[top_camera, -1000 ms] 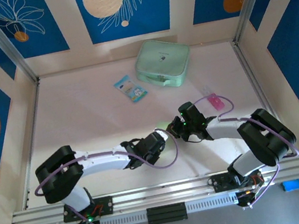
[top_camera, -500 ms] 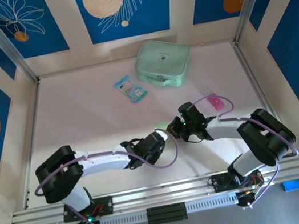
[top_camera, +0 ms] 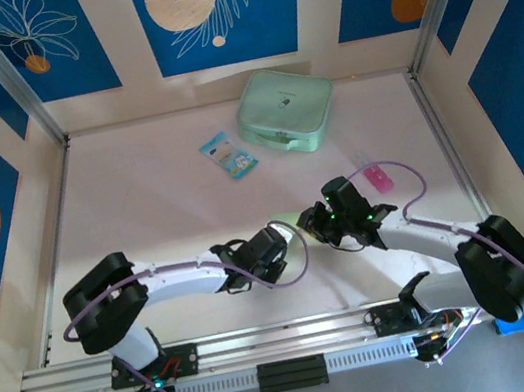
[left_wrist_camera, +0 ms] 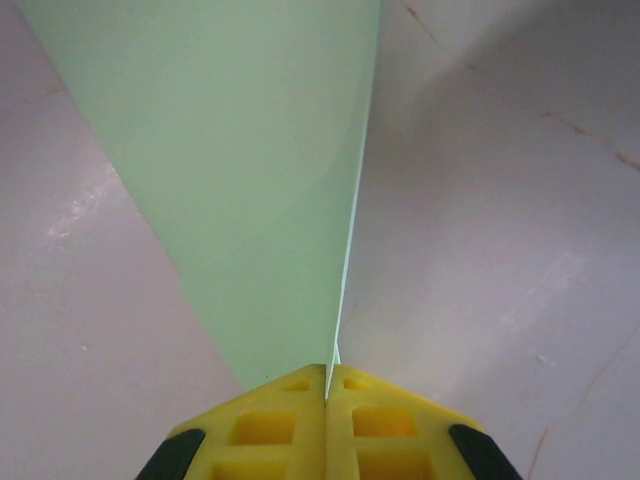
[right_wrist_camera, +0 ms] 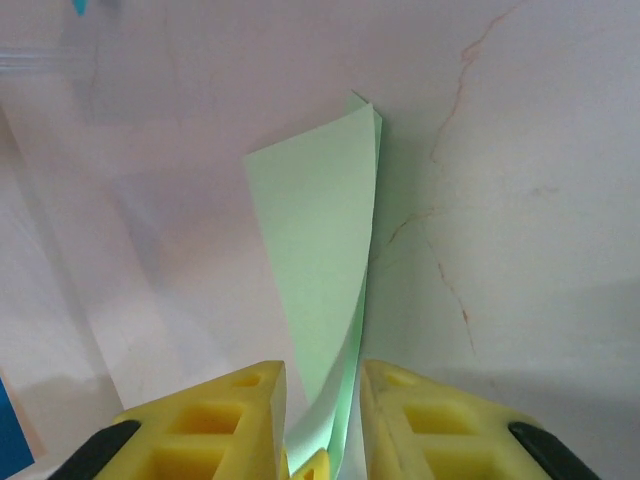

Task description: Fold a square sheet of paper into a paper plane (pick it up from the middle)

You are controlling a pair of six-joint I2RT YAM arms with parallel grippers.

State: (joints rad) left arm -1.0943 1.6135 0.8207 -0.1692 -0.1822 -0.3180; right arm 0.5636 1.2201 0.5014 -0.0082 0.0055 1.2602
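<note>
The sheet of paper is pale green and folded, held upright between the two grippers in the middle of the table. My left gripper is shut on it. In the left wrist view the yellow fingers press together on the paper's edge, and the paper fans out ahead from my left gripper. My right gripper faces it from the right. In the right wrist view my right gripper stands open, with the curved folded paper running between its fingers without being pinched.
A thick mint-green zip case lies at the back, with a blue-and-white packet to its left. A small pink item sits just right of the right arm's wrist. Padded walls close in the table on three sides.
The right arm's elbow has swung out to the right and toward the near edge, and its gripper has shifted slightly right. The left arm and the paper have hardly moved.
</note>
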